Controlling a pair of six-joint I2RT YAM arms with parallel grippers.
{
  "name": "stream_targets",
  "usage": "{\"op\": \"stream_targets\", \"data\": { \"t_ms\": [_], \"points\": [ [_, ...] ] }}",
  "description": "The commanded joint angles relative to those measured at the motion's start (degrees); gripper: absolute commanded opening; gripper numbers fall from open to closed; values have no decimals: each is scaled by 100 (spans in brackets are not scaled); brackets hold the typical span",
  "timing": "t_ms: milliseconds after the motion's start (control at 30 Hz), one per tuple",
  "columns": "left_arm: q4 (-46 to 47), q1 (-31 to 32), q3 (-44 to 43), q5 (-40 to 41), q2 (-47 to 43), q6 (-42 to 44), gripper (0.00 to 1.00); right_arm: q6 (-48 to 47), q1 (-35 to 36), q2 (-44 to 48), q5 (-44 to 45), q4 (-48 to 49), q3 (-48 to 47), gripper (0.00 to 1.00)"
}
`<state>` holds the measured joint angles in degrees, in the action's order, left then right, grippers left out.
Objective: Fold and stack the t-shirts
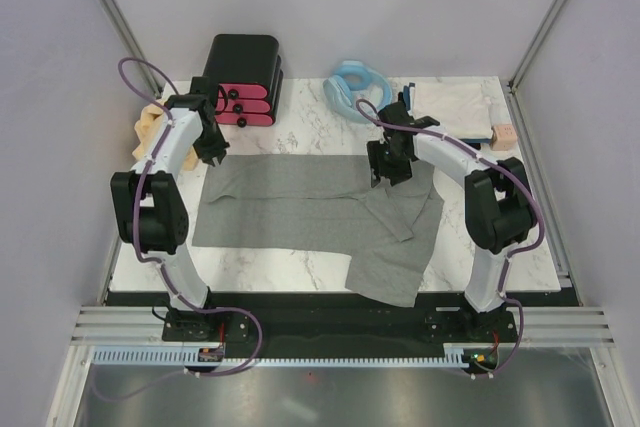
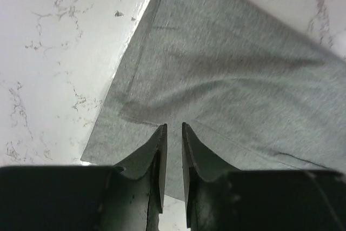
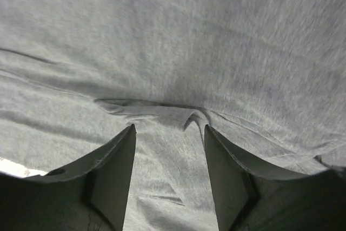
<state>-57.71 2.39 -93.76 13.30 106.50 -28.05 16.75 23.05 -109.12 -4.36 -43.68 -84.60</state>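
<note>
We see the left tool (image 2: 173, 126) parted a crack and the right tool (image 3: 169, 128) spread wide, both empty, hovering over the heather-grey t-shirt (image 1: 290, 207) spread across the marble counter (image 1: 270, 272).

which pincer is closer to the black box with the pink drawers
Left. The left pincer hangs just in front of the drawer box, at the far left corner of the grey shirt; the right pincer is off to its right, over the shirt's right side.

Open table (image 1: 270, 267) runs along the near side of the grey t-shirt (image 1: 300, 202); drawer box (image 1: 243, 72) and coiled hose (image 1: 352, 87) (both at the back) sit beyond the far edge.
</note>
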Motion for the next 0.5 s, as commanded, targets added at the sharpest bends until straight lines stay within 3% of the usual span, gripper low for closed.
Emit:
{"op": "stream_targets", "data": {
  "t_ms": [0, 233, 400, 467],
  "points": [
    [208, 16, 428, -99, -357, 274, 24, -84, -20, 190, 14, 492, 347, 62],
    [234, 16, 613, -135, -446, 309, 23, -278, -72, -30, -249, 800, 505, 62],
    [225, 16, 613, -170, -411, 327, 22, -251, -90, 57, -320, 747, 673, 52],
    [243, 16, 613, -187, -402, 318, 22, -295, -90, 84, -451, 659, 734, 53]
  ]
}}
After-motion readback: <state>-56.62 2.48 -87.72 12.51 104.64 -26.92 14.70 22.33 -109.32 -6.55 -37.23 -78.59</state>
